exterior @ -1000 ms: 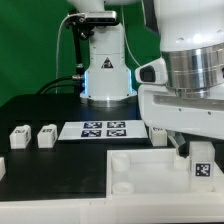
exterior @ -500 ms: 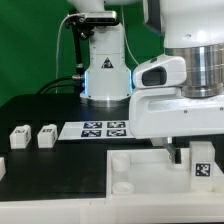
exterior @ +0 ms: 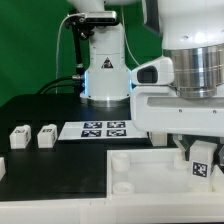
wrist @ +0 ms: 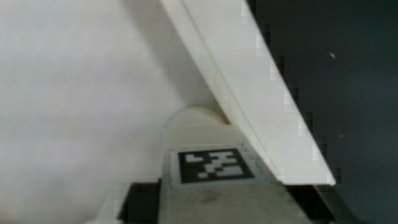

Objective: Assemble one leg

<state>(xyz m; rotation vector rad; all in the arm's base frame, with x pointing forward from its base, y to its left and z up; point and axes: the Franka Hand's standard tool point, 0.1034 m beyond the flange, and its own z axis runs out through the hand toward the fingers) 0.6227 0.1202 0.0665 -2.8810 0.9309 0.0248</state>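
My gripper (exterior: 201,148) is shut on a leg (exterior: 203,160), a small white block with a black-and-white tag facing the camera. It holds the leg standing in the front right corner of the white tabletop (exterior: 140,176). In the wrist view the leg (wrist: 214,150) sits between the dark fingers (wrist: 146,206), with my gripper (wrist: 222,208) closed on it. The leg's tip is near the tabletop's edge (wrist: 240,80). Two more legs (exterior: 18,136) (exterior: 46,135) lie on the black table at the exterior view's left.
The marker board (exterior: 104,129) lies behind the tabletop. The robot base (exterior: 105,75) stands at the back. Another white part (exterior: 2,168) shows at the left edge. The tabletop has a round corner socket (exterior: 122,186) near its front left corner.
The held leg has not risen since a second ago. The hand stayed at about the same height. The loose legs have not moved.
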